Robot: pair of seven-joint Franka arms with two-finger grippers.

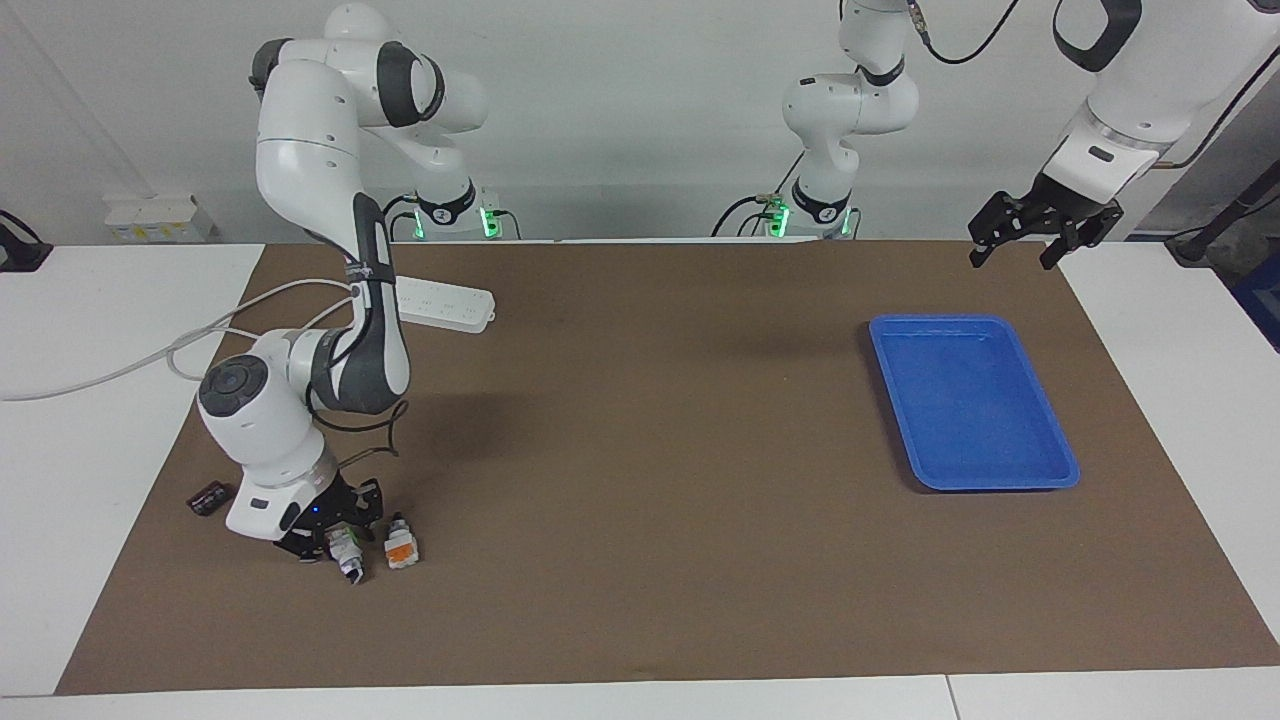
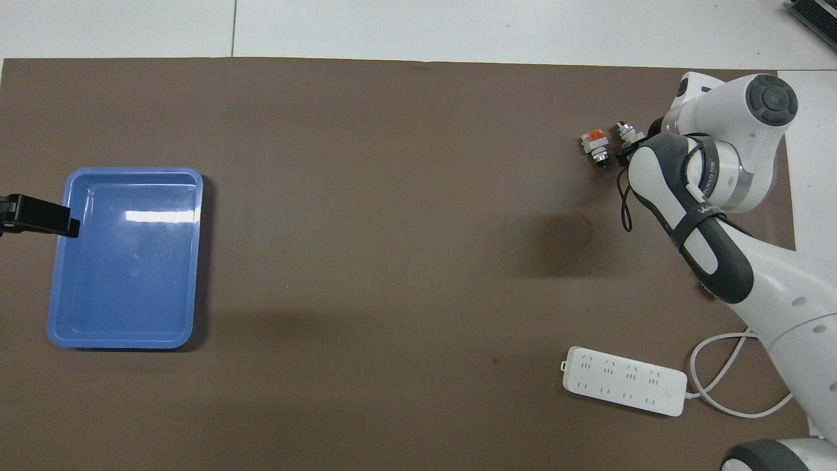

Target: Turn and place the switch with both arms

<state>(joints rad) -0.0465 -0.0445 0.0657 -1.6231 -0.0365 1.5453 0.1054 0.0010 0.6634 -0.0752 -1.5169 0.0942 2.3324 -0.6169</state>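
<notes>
The switch (image 1: 400, 545) (image 2: 595, 145) lies on the brown mat (image 1: 650, 450) (image 2: 392, 229) that covers the counter. It is toward the right arm's end and among the things farthest from the robots, with its orange-red face turned up. Nothing has hold of it.

Just beside it, a little further toward the right arm's end, is a second small white switch (image 1: 347, 552) (image 2: 626, 134). The right pincer (image 1: 335, 548) is down at the mat right at this second piece, with the arm bent low over it. I cannot tell from here whether it has gripped the piece or merely straddles it. A small black part (image 1: 208, 497) lies on the mat near the same arm's wrist.

Nearer the robots at that end is a white power strip (image 1: 445, 305) (image 2: 624, 389), its cable trailing off the mat.

Well apart, toward the left arm's end, sits a blue tray (image 1: 940, 321) (image 2: 131, 171). The left pincer (image 1: 1012, 262) (image 2: 39, 221) waits in the air by the tray's outer edge, spread wide and holding nothing.
</notes>
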